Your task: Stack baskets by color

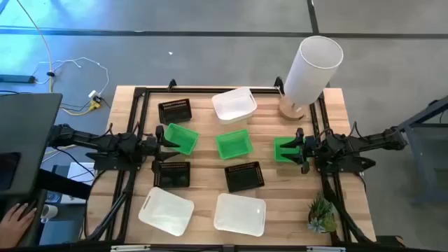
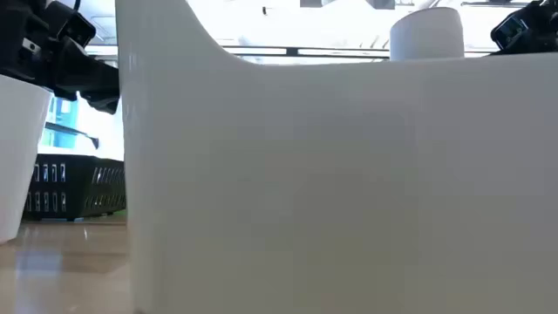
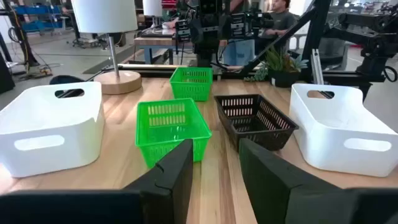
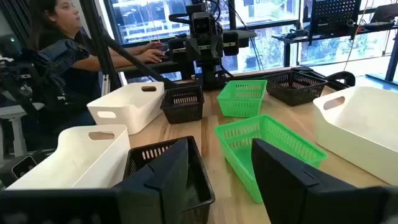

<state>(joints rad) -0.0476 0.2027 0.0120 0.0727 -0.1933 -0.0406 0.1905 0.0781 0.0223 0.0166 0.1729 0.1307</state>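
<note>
One white basket blocking the low view, left pincer and right pincer parted, empty

The table is seen to be of pale, smooth-planked wood with a slight sheen, the green baskets and black baskets of slotted plastic, the white baskets of smooth, matt, solid-walled plastic, and the gripper fingers of dark matt material.
</note>
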